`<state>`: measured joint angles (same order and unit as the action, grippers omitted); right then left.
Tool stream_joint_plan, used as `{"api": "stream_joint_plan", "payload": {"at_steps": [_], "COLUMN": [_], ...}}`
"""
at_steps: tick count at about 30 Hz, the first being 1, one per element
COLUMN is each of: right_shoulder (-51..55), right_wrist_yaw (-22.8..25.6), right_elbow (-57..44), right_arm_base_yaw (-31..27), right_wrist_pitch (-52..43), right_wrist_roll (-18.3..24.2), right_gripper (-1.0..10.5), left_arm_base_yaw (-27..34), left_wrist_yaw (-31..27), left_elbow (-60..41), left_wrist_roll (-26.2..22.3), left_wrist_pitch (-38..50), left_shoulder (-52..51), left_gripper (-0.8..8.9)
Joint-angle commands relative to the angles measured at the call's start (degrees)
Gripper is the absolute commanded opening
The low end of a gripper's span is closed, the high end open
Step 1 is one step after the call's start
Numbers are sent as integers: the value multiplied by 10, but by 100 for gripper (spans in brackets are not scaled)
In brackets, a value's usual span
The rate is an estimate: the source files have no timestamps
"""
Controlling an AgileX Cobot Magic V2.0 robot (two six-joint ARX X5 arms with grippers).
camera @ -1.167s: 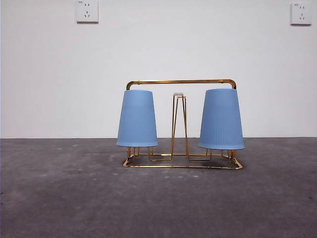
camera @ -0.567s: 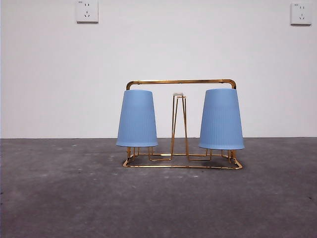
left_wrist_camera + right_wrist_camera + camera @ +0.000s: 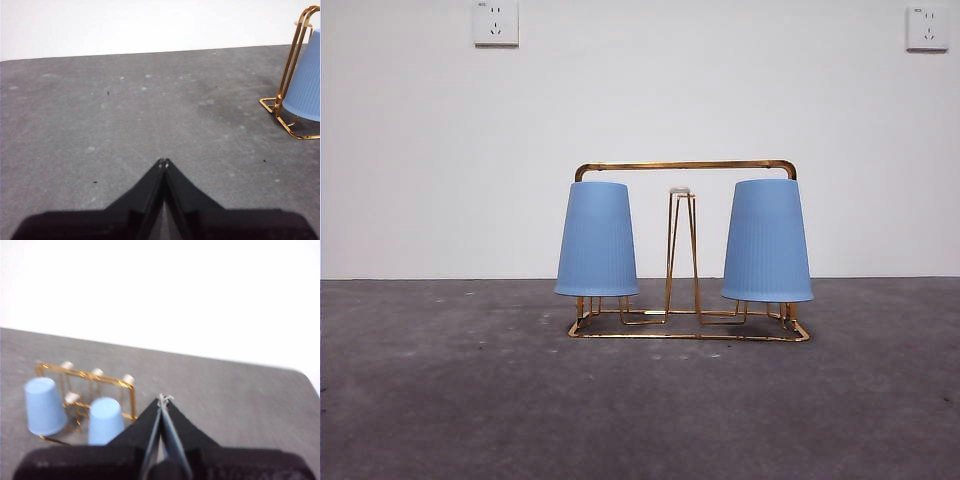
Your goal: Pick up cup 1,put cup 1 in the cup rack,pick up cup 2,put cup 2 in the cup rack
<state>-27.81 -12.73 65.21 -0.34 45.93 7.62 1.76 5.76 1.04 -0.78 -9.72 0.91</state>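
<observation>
The gold wire cup rack (image 3: pixel 686 166) stands on the grey table in the middle of the front view. Two blue cups hang upside down on its prongs, one at the left (image 3: pixel 597 240) and one at the right (image 3: pixel 767 242). A bare white-tipped prong (image 3: pixel 680 191) rises between them. My left gripper (image 3: pixel 163 162) is shut and empty, low over bare table, with the rack's end (image 3: pixel 292 65) and one blue cup (image 3: pixel 305 80) off to its side. My right gripper (image 3: pixel 165 398) is shut and empty, high above the table, with the rack (image 3: pixel 85 374) and both cups (image 3: pixel 44 405) (image 3: pixel 105 420) below it.
A white wall with two sockets (image 3: pixel 496 22) (image 3: pixel 927 27) stands behind the table. Grey table surface (image 3: pixel 440 400) spreads on all sides of the rack. The table's far corner (image 3: pixel 300 372) shows in the right wrist view.
</observation>
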Motion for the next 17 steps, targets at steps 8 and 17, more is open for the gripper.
{"api": "stream_joint_plan", "payload": {"at_steps": [8, 17], "right_shoulder": [111, 217], "right_wrist_yaw": [-27, 66], "right_elbow": [-293, -504], "right_arm_base_yaw": [-26, -10], "right_wrist_pitch": [-232, -366], "right_wrist_roll": [-5, -70], "right_gripper": [2, 2], "left_arm_base_yaw": [2, 2], "left_wrist_yaw": [2, 2], "left_elbow": [-6, -6], "left_wrist_roll": [5, 5], "left_wrist_pitch": [5, 5], "left_shoulder": [0, 0], "left_gripper": [-3, -3]}}
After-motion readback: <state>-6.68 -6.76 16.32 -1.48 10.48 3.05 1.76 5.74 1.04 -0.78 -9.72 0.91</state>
